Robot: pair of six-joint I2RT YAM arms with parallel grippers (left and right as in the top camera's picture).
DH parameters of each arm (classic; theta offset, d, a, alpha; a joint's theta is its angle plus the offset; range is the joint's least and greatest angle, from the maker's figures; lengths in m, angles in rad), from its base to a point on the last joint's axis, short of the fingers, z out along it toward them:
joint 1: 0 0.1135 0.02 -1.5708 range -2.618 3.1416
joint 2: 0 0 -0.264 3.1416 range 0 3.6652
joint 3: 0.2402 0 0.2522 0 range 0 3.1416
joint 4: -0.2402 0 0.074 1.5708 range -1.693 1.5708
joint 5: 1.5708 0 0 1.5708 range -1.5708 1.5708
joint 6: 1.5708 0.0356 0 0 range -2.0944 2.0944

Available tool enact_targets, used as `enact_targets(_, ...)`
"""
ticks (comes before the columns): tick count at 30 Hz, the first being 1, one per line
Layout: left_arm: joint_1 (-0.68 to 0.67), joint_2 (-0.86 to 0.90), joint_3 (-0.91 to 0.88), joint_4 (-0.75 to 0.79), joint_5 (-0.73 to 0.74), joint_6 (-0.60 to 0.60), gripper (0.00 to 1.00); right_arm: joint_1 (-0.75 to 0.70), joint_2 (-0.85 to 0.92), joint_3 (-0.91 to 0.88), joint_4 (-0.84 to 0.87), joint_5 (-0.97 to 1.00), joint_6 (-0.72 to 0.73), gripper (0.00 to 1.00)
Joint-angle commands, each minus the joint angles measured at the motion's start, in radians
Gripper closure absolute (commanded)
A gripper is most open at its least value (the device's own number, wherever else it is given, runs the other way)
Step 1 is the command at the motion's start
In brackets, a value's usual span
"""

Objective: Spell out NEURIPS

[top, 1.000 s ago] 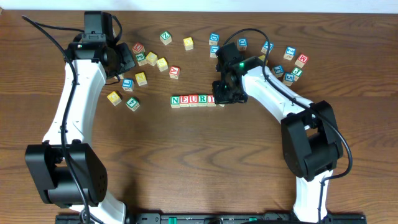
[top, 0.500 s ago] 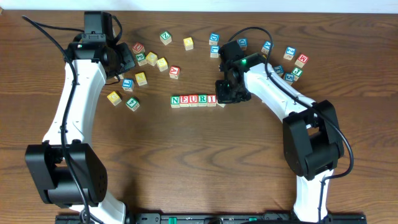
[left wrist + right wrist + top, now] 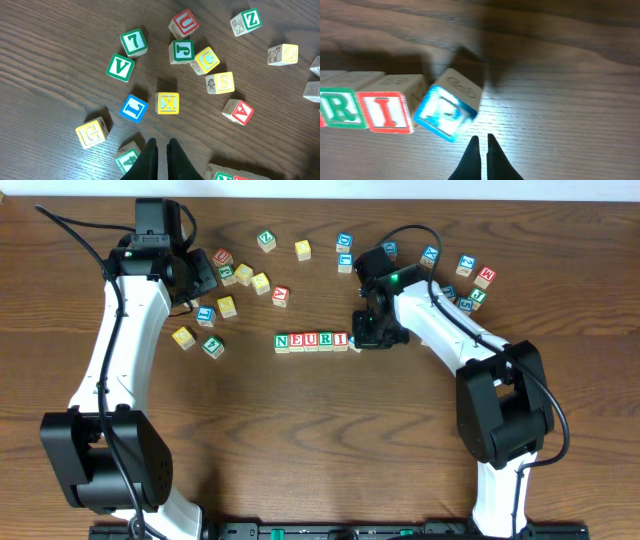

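looking down on the bench (image 3: 300, 450), found the letter row (image 3: 312, 341) at its middle: n, e, u, r, i, side by side and touching, in one straight line. saw the blue-framed cube (image 3: 447, 112) just past the red i cube (image 3: 386, 111) at the row's right end, turned askew, one corner against the i, not squared with the line. could not read its letter for blur.

found the right gripper (image 3: 481, 141) just beside that cube, jaws pressed together with nothing between them, tips over bare wood. from overhead, made out little of the blue-framed cube under the gripper's dark body.

spotted the yellow s cube (image 3: 220, 82) well apart from the row, up in the left scatter, between a yellow c cube (image 3: 206, 60) and a red-framed cube (image 3: 238, 111). counted around them a green j cube (image 3: 181, 51), a red u cube (image 3: 183, 23), a green v cube (image 3: 120, 67), a green 7 cube (image 3: 134, 42) and a yellow g cube (image 3: 92, 132).

found the left gripper (image 3: 161, 145) over that scatter, likewise closed tight and empty, tips near a yellow k cube (image 3: 167, 102) and a blue l cube (image 3: 134, 108). could not tell whether touching either.

noted a second scatter (image 3: 462, 280) of cubes at the bench's upper right, beyond the right arm.
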Motion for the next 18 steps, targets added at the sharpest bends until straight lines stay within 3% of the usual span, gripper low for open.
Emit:
enact_targets(1, 0.001, 0.009, -0.008, -0.003, -0.016, 0.002, 0.92, -0.011, -0.020, 0.021, -0.005, 0.055, 0.044, 0.98)
enact_targets(18, 0.001, 0.009, -0.008, -0.002, -0.016, 0.002, 0.92, 0.010, 0.032, 0.017, 0.052, 0.071, 0.054, 0.98)
